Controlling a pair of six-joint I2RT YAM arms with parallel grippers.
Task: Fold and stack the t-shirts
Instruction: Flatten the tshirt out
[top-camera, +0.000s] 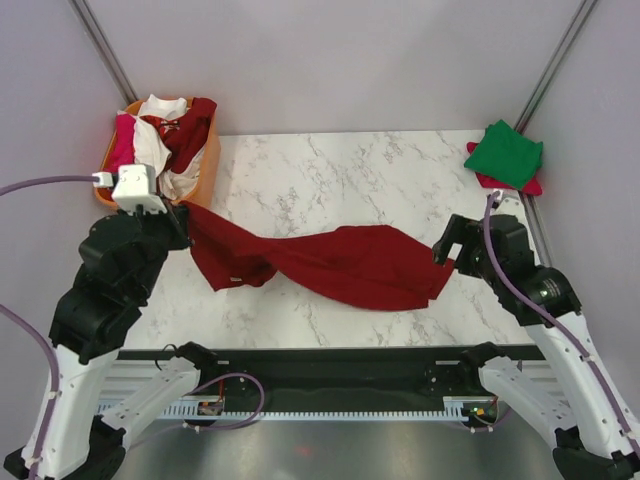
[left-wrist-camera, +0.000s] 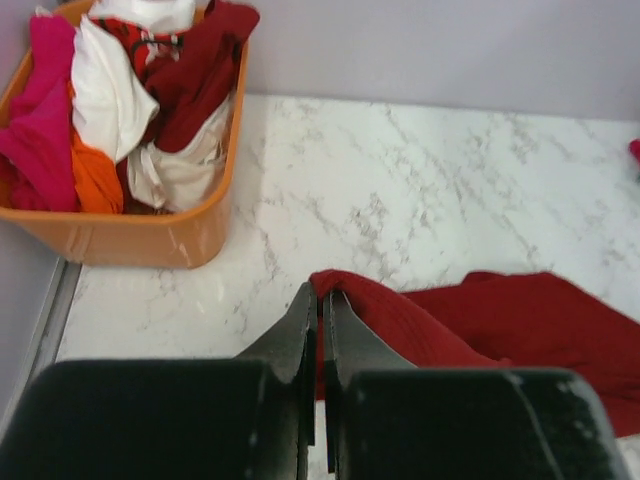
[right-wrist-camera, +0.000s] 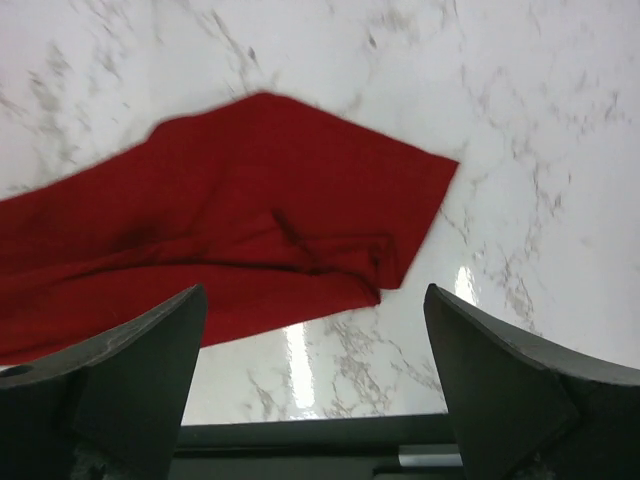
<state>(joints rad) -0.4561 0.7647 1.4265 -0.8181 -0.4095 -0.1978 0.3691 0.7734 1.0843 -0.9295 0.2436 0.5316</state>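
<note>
**A:** Where is the dark red t-shirt (top-camera: 330, 265)?

**B:** It is partly on the marble surface (top-camera: 330, 175), stretched out and twisted at its middle. One end is held up in the air, on the side toward the orange basket (top-camera: 207, 165). The rest runs away from the basket to the right.

**A:** And the left tool (left-wrist-camera: 322, 300)?

**B:** It is clamped on the raised end of the shirt. Its fingers (left-wrist-camera: 298, 335) are pressed together with a ridge of cloth pinched between them.

**A:** The right tool (right-wrist-camera: 312, 305)?

**B:** Its fingers are spread wide and hold nothing. It hangs over the shirt's end farthest from the basket.

**A:** What is in the basket?

**B:** A heap of shirts (left-wrist-camera: 120, 100) in white, pink, orange and dark red.

**A:** Anything else?

**B:** At the same far edge as the basket, but well apart at the opposite corner, a folded green t-shirt (top-camera: 505, 152) lies on a pink-red t-shirt (top-camera: 530, 186).
</note>
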